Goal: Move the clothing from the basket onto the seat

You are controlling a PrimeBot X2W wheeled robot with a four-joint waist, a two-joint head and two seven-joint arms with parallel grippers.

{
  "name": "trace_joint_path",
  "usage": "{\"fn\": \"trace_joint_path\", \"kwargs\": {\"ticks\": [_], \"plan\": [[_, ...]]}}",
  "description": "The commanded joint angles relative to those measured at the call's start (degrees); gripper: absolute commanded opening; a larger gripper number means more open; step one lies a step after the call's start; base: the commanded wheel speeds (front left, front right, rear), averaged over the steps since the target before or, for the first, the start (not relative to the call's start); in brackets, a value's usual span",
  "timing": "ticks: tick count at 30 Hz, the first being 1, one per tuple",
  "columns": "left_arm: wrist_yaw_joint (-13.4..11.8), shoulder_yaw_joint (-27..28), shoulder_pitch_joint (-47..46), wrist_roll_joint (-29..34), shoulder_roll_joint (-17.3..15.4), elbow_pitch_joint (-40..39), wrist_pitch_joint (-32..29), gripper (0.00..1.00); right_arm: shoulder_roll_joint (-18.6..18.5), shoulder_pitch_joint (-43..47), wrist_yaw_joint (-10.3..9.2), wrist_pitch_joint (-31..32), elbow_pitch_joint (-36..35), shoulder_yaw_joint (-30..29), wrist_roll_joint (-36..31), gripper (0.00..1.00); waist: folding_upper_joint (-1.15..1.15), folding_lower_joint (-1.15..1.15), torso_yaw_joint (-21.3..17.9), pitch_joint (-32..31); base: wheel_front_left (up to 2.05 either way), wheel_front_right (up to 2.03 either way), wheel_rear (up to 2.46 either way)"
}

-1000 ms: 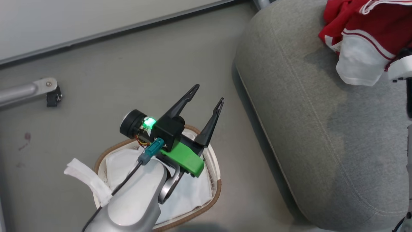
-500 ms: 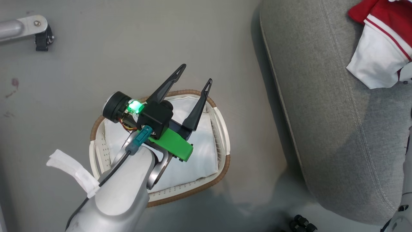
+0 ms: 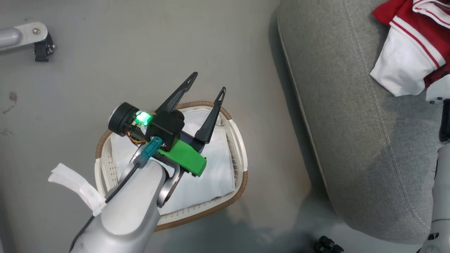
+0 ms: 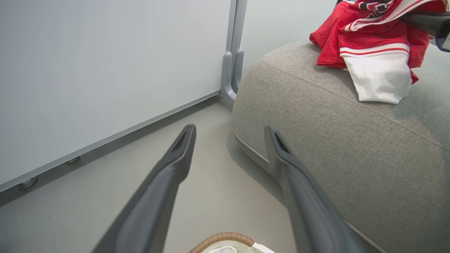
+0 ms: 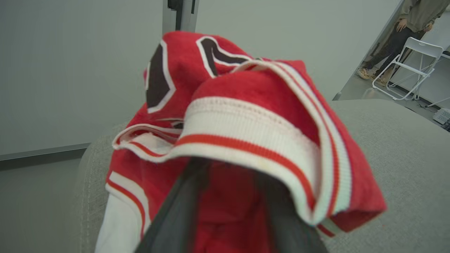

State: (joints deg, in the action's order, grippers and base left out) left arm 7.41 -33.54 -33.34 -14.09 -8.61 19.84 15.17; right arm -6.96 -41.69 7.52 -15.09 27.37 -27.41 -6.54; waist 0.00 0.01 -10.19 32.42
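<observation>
The left gripper (image 3: 208, 82) is hovering over the basket (image 3: 242, 165) with its fingers spread wide apart, while farther off the clothing (image 3: 407, 52) is lying heaped on the seat (image 3: 351, 123), draping over the fingers of the right gripper (image 5: 228, 175) and hiding whether they are clamping it.

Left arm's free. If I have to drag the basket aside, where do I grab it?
Grip the white handle on the basket rim facing the seat, from above with the open left gripper, one finger inside the wall and one outside. That edge is thin and exposed. The liner sits inward of it, so it likely stays out of the pinch.
</observation>
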Motion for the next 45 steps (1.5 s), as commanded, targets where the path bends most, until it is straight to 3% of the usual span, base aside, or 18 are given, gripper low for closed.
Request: {"fn": "trace_joint_path", "kwargs": {"ticks": [1,15,22,30,45], "plan": [[0.13,0.37,1.24,-0.41,-0.37,0.27,-0.05,1.0,0.05,1.36,-0.06,-0.11,-0.11,0.14,-0.46,1.0,0.0,-0.01,-0.36,-1.4,0.0,0.0,0.0],[0.13,5.11,6.86,-2.32,2.0,0.6,-0.05,1.0,1.26,14.37,-0.06,-0.12,-3.67,2.81,-0.55,1.0,0.0,-0.01,0.24,-11.6,0.0,0.0,0.0],[0.13,9.15,11.46,-3.54,3.57,0.47,-0.05,1.0,-0.27,18.7,-0.06,-0.11,-5.42,5.63,-0.58,1.0,0.0,-0.01,1.71,-18.19,0.0,0.0,0.0],[0.13,14.46,17.15,-4.09,5.01,0.18,-0.05,1.0,-2.25,19.61,-0.06,-0.11,-2.7,11.13,1.28,1.0,0.0,-0.01,4.6,-25.0,0.0,0.0,0.0],[-0.56,23.93,26.81,-1.71,5.65,-0.42,-0.05,1.0,2.84,24.23,-0.06,-0.11,-3.56,20.31,5.27,1.0,0.0,-0.01,11.88,-31.12,0.0,0.0,0.0]]}}
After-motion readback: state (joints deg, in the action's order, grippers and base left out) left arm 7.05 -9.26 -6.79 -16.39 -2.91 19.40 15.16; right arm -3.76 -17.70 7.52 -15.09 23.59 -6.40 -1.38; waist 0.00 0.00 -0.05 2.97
